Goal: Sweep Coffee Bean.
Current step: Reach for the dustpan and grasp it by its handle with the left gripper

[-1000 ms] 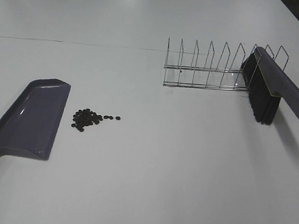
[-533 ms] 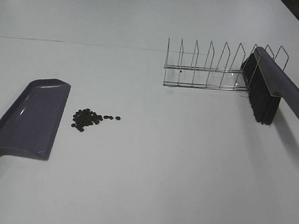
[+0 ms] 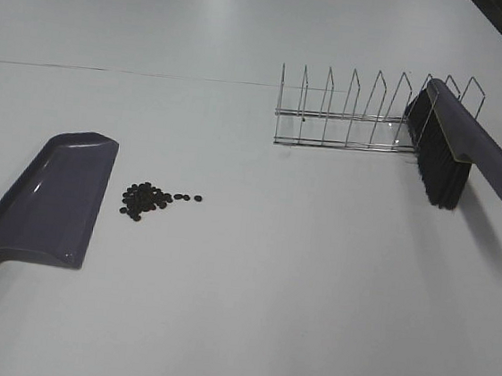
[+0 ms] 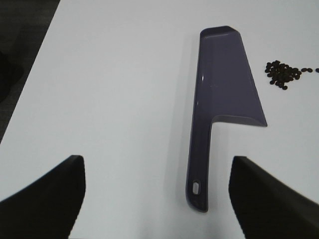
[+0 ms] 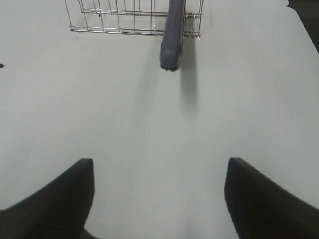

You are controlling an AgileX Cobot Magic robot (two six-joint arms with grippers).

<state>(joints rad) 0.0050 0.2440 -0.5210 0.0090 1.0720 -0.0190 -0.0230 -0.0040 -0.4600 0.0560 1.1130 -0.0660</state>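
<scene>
Left wrist view is framed by the two dark fingers of the left gripper (image 4: 157, 199), which are spread wide apart with nothing held between them. The white desk (image 4: 114, 89) is seen through the gap. The handle end of the purple-grey dustpan (image 4: 227, 79), pierced by a small hanging hole, is found just ahead of this gripper, and the pan lies flat on the desk.

The right gripper (image 5: 157, 199) is likewise seen fully parted and holding nothing, over bare desk well apart from the dustpan.

From the exterior high camera, the dustpan (image 3: 48, 198) is seen with its handle nearest and its tray reaching farther back. The coffee beans (image 3: 146, 199) are gathered in a small dark heap just beside the tray's long right edge, not touching it, with a few beans trailing away from the dustpan.

Farther back, and well to the right of the dustpan, a wire rack (image 3: 348, 117) is stood on the desk. A brush (image 3: 453, 146) is propped in the rack end farthest from the dustpan, black bristles pointing down, purple-grey handle angled outward.
</scene>
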